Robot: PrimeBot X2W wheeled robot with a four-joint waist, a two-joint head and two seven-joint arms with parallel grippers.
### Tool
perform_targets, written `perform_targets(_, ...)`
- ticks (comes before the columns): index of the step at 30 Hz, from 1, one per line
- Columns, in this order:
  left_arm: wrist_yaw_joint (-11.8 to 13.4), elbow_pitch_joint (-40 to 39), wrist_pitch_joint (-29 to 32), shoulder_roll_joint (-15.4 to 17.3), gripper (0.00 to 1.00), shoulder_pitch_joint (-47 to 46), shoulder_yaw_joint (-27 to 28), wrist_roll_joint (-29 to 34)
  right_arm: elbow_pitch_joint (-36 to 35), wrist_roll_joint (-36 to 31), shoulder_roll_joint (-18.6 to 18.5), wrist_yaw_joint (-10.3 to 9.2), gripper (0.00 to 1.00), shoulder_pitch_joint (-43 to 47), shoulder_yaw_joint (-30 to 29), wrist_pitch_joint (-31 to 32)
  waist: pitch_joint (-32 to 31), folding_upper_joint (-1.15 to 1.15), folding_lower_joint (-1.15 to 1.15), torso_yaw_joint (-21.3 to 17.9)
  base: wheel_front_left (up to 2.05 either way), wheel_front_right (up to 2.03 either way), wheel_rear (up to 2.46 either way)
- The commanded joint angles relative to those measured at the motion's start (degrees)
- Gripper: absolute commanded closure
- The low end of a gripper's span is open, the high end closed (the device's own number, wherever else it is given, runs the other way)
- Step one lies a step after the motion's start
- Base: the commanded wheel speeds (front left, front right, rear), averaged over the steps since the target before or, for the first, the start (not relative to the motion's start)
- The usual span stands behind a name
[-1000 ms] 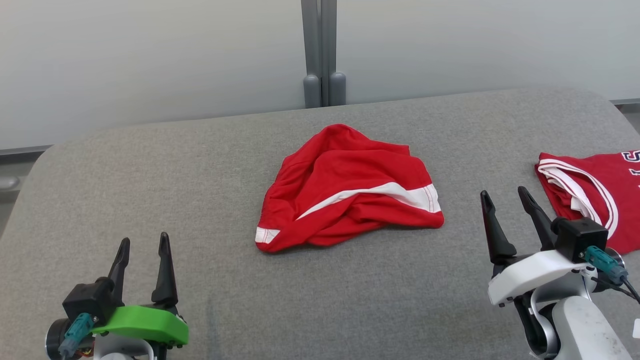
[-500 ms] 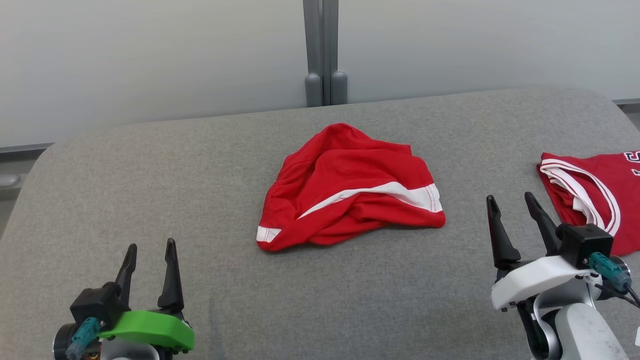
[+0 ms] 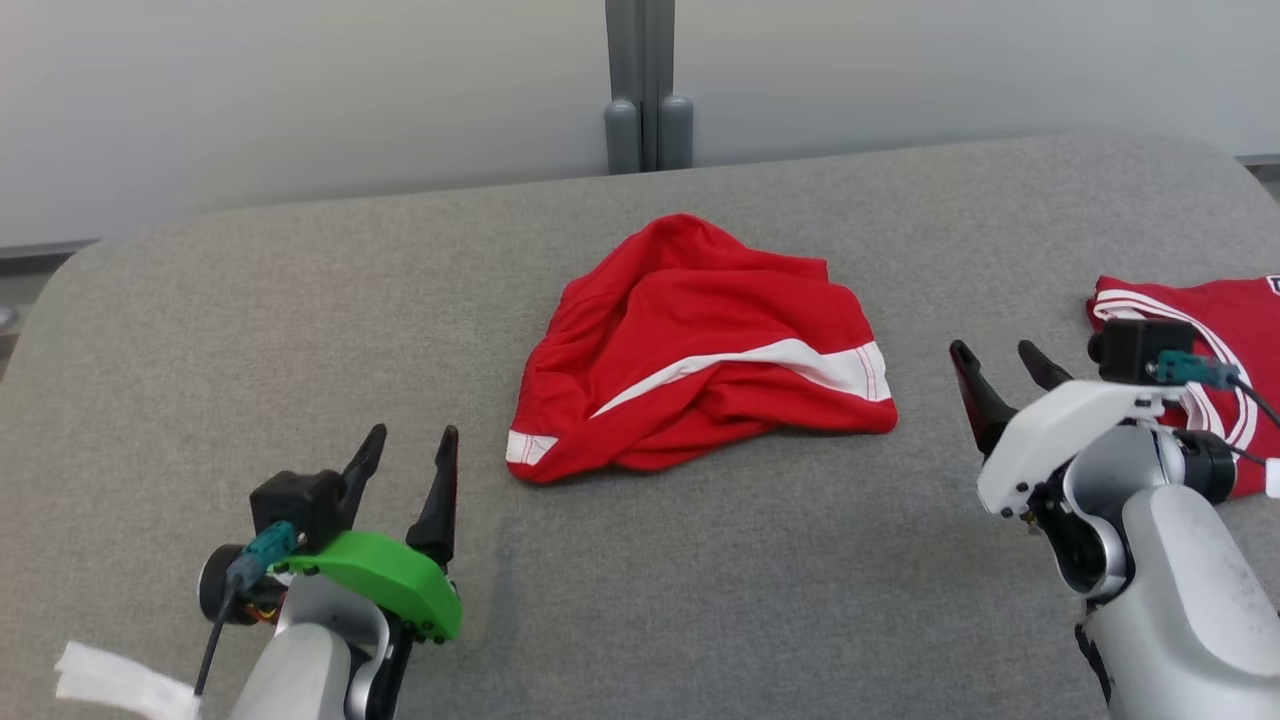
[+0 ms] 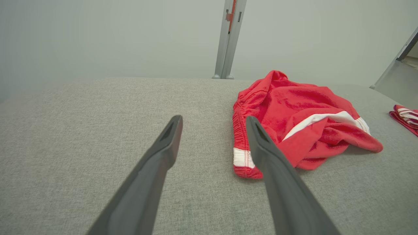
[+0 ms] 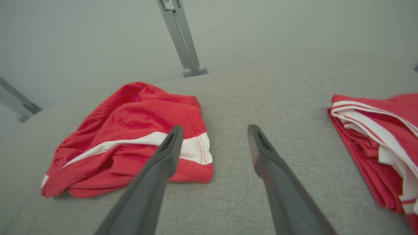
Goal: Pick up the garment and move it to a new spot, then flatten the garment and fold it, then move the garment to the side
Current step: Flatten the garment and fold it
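We count red garments, two: crumpled shorts (image 3: 690,350) and a white-trimmed jersey (image 3: 1240,312). Grippers, two: left gripper (image 3: 415,432), right gripper (image 3: 992,348). Grey fabric table (image 3: 300,330), one. Grey upright posts (image 3: 622,80) behind it, two, side by side.

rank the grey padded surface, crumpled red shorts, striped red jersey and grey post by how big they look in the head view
1. grey padded surface
2. crumpled red shorts
3. striped red jersey and grey post: look close, and the jersey is cut off at the picture's edge and partly covered, so not ranked
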Motion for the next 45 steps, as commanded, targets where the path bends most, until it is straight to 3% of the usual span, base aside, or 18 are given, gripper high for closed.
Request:
perform_targets(1,-0.1,1.3,1.7,0.5,0.0,-2.3,-1.4,-1.4,2.4,0.9,0.2,-0.01,0.0,-2.5,-0.2,2.8,2.4,0.0,0.0,-0.1,0.0,0.0,0.0)
perform_targets(8,-0.1,7.9,8.0,0.9,0.0,-10.2,-9.0,-7.1,14.5,2.0,0.9,-0.01,0.0,-13.9,2.3,9.3,6.7,0.0,0.0,0.3,0.0,0.0,0.0)
perform_targets(17,-0.1,13.8,9.5,2.1,0.0,-16.4,-15.9,-12.8,25.9,4.2,1.3,-0.01,0.0,-22.1,6.6,6.2,10.1,0.0,0.0,0.6,0.0,0.0,0.0)
perform_targets(27,-0.1,18.0,9.7,2.8,0.0,-19.9,-20.8,-15.8,33.4,8.2,1.0,-0.01,0.0,-26.9,11.3,4.5,11.9,0.0,0.0,0.8,0.0,0.0,0.0)
perform_targets(39,-0.1,20.5,7.7,3.4,0.0,-22.7,-24.8,-18.3,36.8,13.6,0.2,-0.01,0.0,-29.0,14.9,2.9,13.3,0.0,0.0,0.6,0.0,0.0,0.0)
perform_targets(40,-0.1,20.6,7.5,3.5,0.0,-22.8,-25.3,-18.4,37.0,14.0,0.2,-0.01,0.01,-29.1,15.2,2.8,13.3,0.0,0.0,0.6,0.0,0.0,0.0)
perform_targets(41,-0.1,20.8,7.4,3.6,0.0,-22.9,-25.6,-18.7,37.1,14.3,0.2,-0.01,0.18,-29.1,15.5,2.7,13.3,0.0,0.0,0.6,0.0,0.0,0.0)
perform_targets(42,-0.1,20.9,7.4,3.6,0.05,-23.0,-26.1,-18.8,37.2,14.6,0.2,-0.01,0.59,-29.1,15.9,2.5,13.4,0.0,0.0,0.6,0.0,0.0,0.0)
perform_targets(43,-0.1,20.9,7.4,3.6,0.39,-23.1,-26.4,-19.1,37.0,14.9,0.2,-0.01,0.81,-29.2,16.3,2.3,13.4,0.0,0.0,0.5,0.0,0.0,0.0)
perform_targets(44,-0.1,20.7,7.2,3.6,0.81,-23.2,-27.0,-19.5,36.9,15.3,0.2,-0.01,1.0,-29.2,16.7,2.1,13.4,0.0,0.0,0.5,0.0,0.0,0.0)
perform_targets(45,-0.1,20.5,7.5,3.7,1.0,-23.3,-27.7,-19.7,36.7,15.7,0.3,-0.01,1.0,-29.1,17.1,1.9,13.4,0.0,0.0,0.5,0.0,0.0,0.0)
